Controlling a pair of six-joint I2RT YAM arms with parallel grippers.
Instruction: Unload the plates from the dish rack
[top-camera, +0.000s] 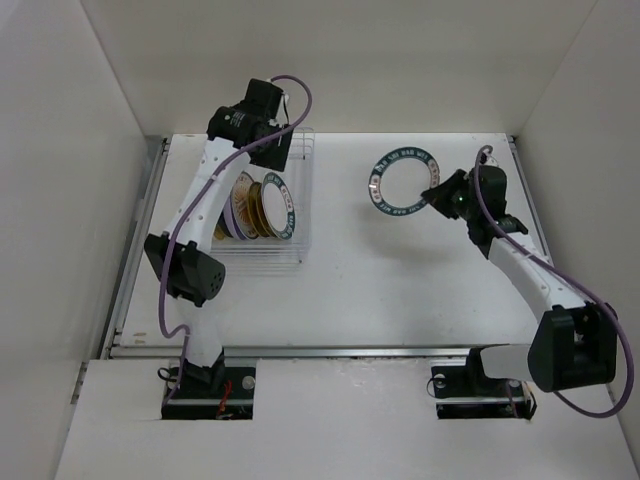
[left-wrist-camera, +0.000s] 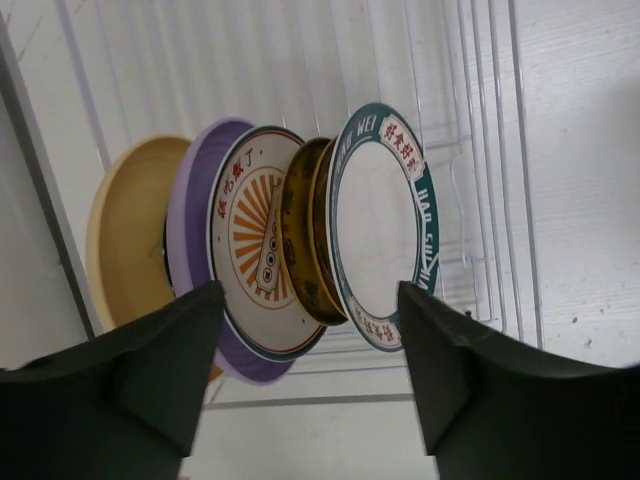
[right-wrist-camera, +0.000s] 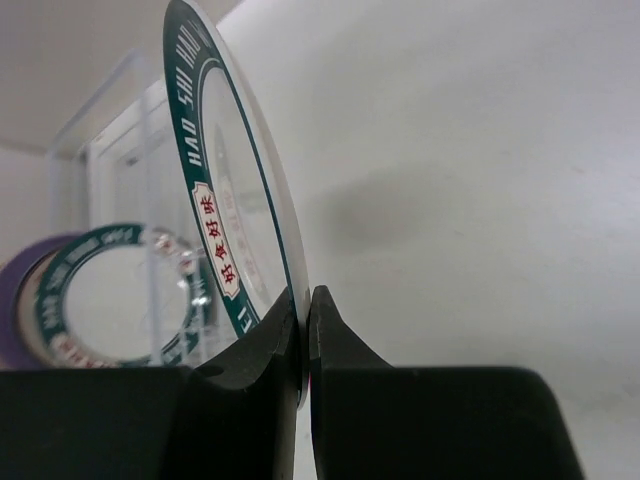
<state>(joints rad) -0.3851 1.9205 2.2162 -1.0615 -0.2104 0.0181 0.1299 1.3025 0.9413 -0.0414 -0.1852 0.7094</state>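
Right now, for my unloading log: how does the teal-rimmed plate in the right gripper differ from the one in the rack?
The held plate is out over the table, pinched at its rim by the right gripper; the racked plate sits in the dish rack, ungripped. The held plate lies roughly level; the racked plate stands on edge beside an amber plate. Both are white with lettered teal rims.
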